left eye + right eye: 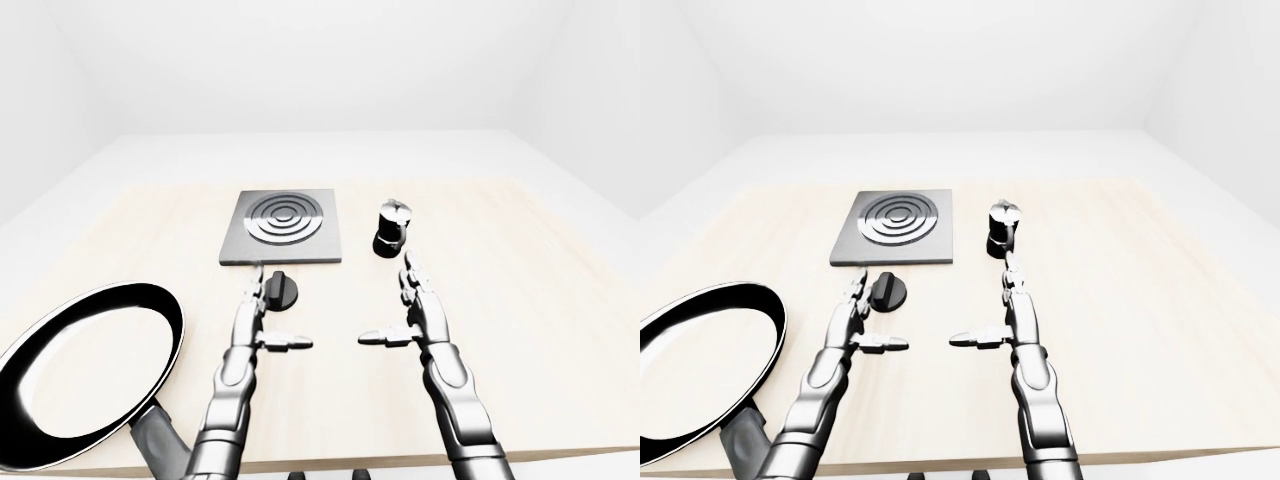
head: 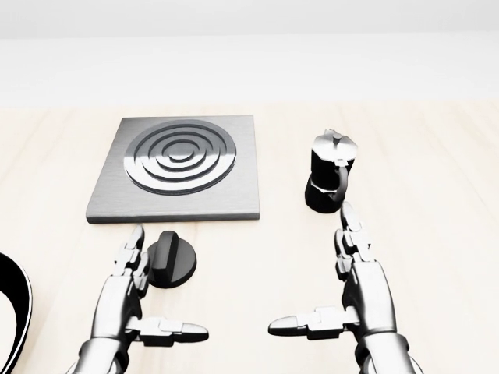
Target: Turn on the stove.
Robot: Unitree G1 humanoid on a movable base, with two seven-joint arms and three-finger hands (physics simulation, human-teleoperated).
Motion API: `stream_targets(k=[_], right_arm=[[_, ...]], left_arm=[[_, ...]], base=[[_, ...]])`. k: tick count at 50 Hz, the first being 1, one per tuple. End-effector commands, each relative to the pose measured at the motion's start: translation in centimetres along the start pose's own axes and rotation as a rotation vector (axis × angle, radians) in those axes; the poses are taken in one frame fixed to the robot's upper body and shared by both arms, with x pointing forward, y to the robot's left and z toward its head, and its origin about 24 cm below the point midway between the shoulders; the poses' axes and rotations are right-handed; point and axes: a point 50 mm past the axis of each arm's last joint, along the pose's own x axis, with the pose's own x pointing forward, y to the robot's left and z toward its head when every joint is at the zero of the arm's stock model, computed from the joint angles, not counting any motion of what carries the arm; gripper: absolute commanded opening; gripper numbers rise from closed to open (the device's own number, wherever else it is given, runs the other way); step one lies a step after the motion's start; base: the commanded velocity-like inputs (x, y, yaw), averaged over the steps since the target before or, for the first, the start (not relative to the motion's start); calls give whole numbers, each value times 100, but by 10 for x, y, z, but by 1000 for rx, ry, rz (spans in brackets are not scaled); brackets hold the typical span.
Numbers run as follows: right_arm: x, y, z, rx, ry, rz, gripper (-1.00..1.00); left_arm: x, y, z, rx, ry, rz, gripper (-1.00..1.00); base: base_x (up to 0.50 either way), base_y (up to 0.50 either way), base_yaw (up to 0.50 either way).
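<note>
The stove (image 2: 175,167) lies flat near the middle of the bench (image 1: 560,330); its black knob (image 2: 173,259) sits just below the stove's near edge; the left hand (image 2: 129,300) is open, fingers straight, right beside the knob but not gripping it; the right hand (image 2: 360,292) is open too, just below the small black pot (image 2: 330,171); a big pan (image 1: 90,375) rests at the bench's left edge; the knob looks unturned, so the job is still to do.

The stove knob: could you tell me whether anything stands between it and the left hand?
Nothing visible does. The left hand is open just left of the stove knob in the head view, fingers beside it. The moka pot stands off to the right.
</note>
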Motion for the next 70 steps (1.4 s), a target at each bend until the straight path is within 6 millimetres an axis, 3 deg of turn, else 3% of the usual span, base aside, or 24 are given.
stream_targets(k=[1, 21, 33, 39, 43, 44, 49, 50, 51, 52, 53, 57, 70], right_arm=[[0, 0, -1, 0, 1, 1, 100], [0, 1, -3, 1, 2, 3, 100], [-1, 0, -3, 2, 4, 3, 100], [-1, 0, -5, 3, 5, 4, 100], [-1, 0, -4, 4, 6, 3, 100], [-1, 0, -6, 4, 8, 4, 100], [-2, 1, -5, 4, 10, 7, 100], [-1, 1, -5, 3, 9, 7, 100], [-1, 1, -5, 3, 9, 7, 100], [-1, 2, -5, 4, 10, 11, 100], [-1, 2, -5, 5, 10, 12, 100], [-1, 3, -5, 4, 11, 12, 100], [-1, 3, -5, 4, 11, 13, 100]], left_arm=[[0, -2, -6, 2, 26, -9, 100], [-10, -23, -15, 7, 52, -78, 100], [-32, -55, -1, 8, -15, -192, 100], [-32, -62, 9, 2, -43, -220, 100], [-30, -58, 29, -6, -103, -208, 100], [-42, -47, 91, -32, -328, -180, 100], [-75, -35, 165, -63, -687, -162, 100], [-92, -30, 190, -89, -824, -157, 100], [-99, -28, 199, -89, -883, -153, 100], [-148, 0, 267, -215, -1295, -170, 100], [-160, 7, 275, -294, -1276, -207, 100], [-160, 6, 275, -297, -1138, -220, 100], [-161, 10, 276, -281, -1128, -205, 100]], base=[[0, 0, 0], [0, 0, 0], [0, 0, 0], [0, 0, 0], [0, 0, 0], [0, 0, 0], [0, 0, 0], [0, 0, 0], [0, 0, 0], [0, 0, 0], [0, 0, 0], [0, 0, 0], [0, 0, 0]])
